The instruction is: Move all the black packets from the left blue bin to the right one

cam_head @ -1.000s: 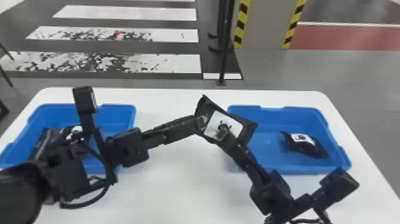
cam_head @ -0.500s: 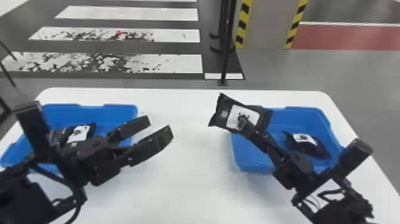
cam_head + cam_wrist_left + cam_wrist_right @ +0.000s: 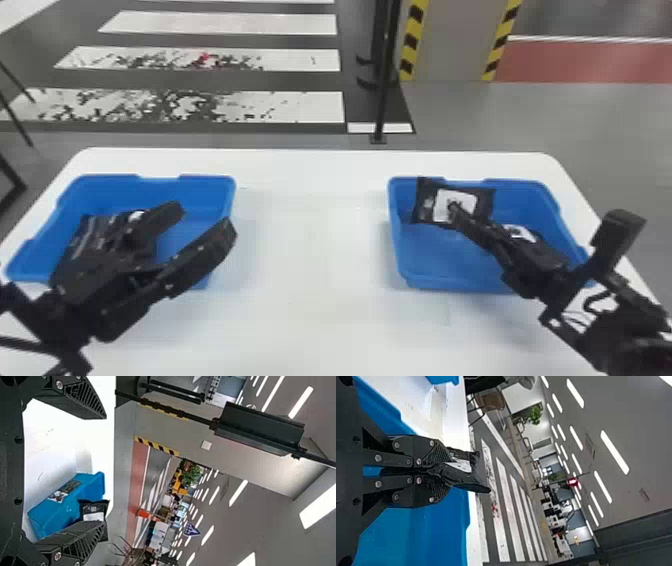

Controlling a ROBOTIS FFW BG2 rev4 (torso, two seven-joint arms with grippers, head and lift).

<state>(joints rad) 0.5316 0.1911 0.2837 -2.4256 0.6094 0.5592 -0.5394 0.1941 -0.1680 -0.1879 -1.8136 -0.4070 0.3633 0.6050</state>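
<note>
My right gripper (image 3: 457, 212) is shut on a black packet (image 3: 425, 202) with a white label, held over the right blue bin (image 3: 395, 235). In the right wrist view the gripper (image 3: 445, 469) pinches that packet (image 3: 472, 483). Another black packet (image 3: 545, 250) lies in the right bin, partly behind the arm. My left gripper (image 3: 205, 215) stands open above the left blue bin (image 3: 227, 195), its fingers empty. Black packets (image 3: 95, 232) lie in that bin, partly hidden by the gripper. In the left wrist view the left gripper (image 3: 104, 471) has its fingers wide apart.
Both bins stand on a white table (image 3: 310, 225), with a wide gap between them. Beyond the table's far edge a black post (image 3: 384, 90) rises from the floor.
The left gripper let go of the packet at mid-table, opened, and moved back left over the left bin. The right gripper carried the packet right, over the right bin.
</note>
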